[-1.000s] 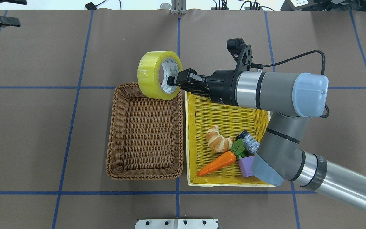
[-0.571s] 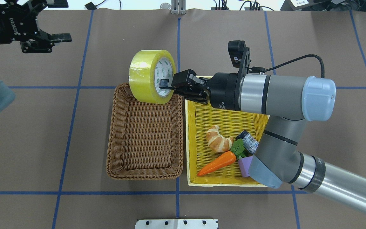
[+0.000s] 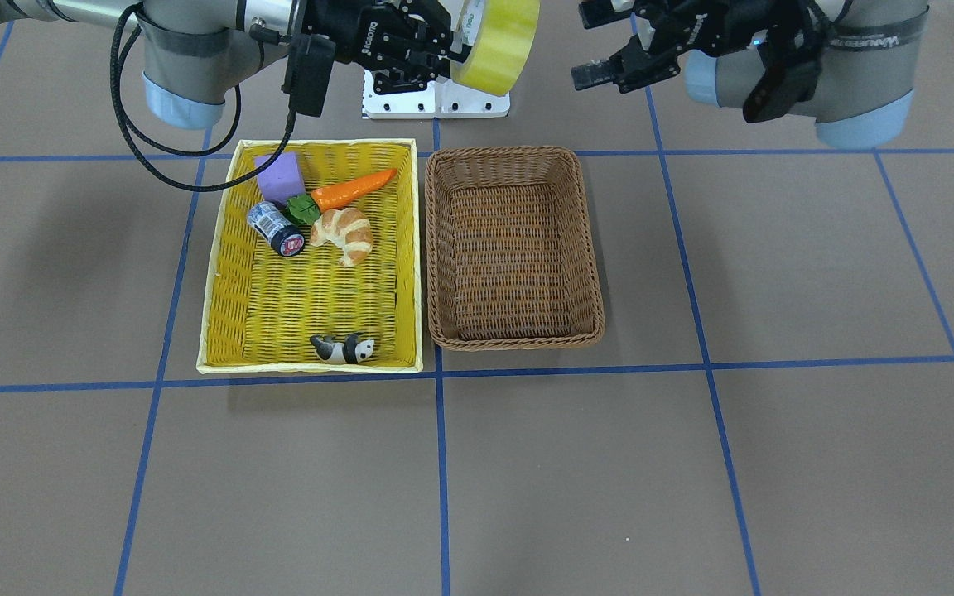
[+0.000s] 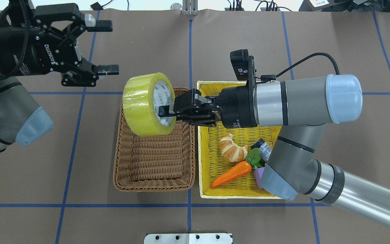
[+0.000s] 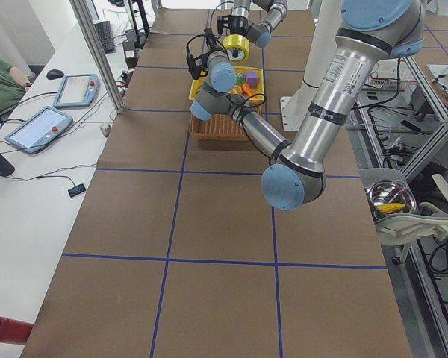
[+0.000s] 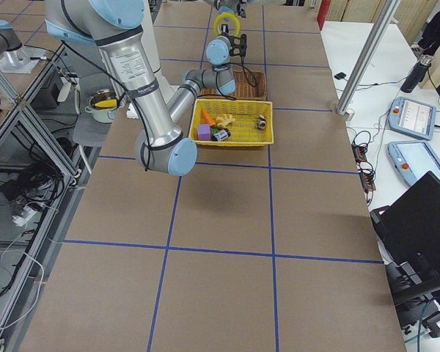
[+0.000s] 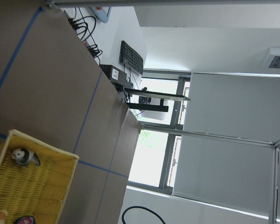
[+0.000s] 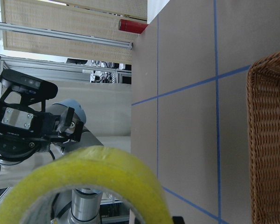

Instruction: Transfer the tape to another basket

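Observation:
The yellowish tape roll (image 4: 141,103) with a white core hangs on edge in the air over the far left part of the brown wicker basket (image 4: 154,159). My right gripper (image 4: 166,112) is shut on the roll's wall, with one finger inside the core. In the front-facing view the tape (image 3: 500,41) is high above the brown basket (image 3: 514,257). My left gripper (image 4: 106,46) is open and empty, to the left of the tape and beyond it, apart from it. The right wrist view shows the tape's rim (image 8: 84,172) and the basket's edge (image 8: 270,140).
The yellow basket (image 4: 239,189) stands right beside the brown one. It holds a croissant (image 4: 232,149), a carrot (image 4: 232,173), a dark can (image 4: 266,150), a purple block (image 4: 260,176) and a toy panda (image 3: 344,349). My right arm passes over it.
My right gripper carried the tape left and nearer, from the brown basket's far rim to over its inside. My left arm came in from the far left, open, closer to the tape.

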You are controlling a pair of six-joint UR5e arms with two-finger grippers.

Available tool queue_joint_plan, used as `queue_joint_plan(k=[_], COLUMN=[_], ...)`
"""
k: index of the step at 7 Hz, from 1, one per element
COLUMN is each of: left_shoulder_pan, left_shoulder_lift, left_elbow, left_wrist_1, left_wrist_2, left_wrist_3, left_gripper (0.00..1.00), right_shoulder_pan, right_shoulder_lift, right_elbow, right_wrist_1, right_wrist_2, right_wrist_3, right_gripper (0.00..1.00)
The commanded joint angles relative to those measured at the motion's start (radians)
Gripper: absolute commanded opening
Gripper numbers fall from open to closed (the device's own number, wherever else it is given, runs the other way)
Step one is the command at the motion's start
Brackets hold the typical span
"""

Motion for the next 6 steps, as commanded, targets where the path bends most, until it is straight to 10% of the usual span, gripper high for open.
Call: queue_joint_plan(k=[1,6], left_shoulder_pan=[0.028,0.040], left_shoulder_lift=[-0.002,0.003], left_elbow=[-0.008,-0.057], left_wrist_1=[-0.010,-0.011], left_wrist_2=[0.001,-0.001], left_wrist_3=[-0.005,-0.048], left_gripper=[0.98,0.97], right_shoulder_pan=[0.003,0.026], right_shoulder_lift=[0.019,0.010], right_elbow=[0.011,0.012], right_wrist_1=[0.000,-0.001], right_wrist_2=[0.011,0.013], right_wrist_3=[0.008,0.008], right_gripper=[0.00,0.00])
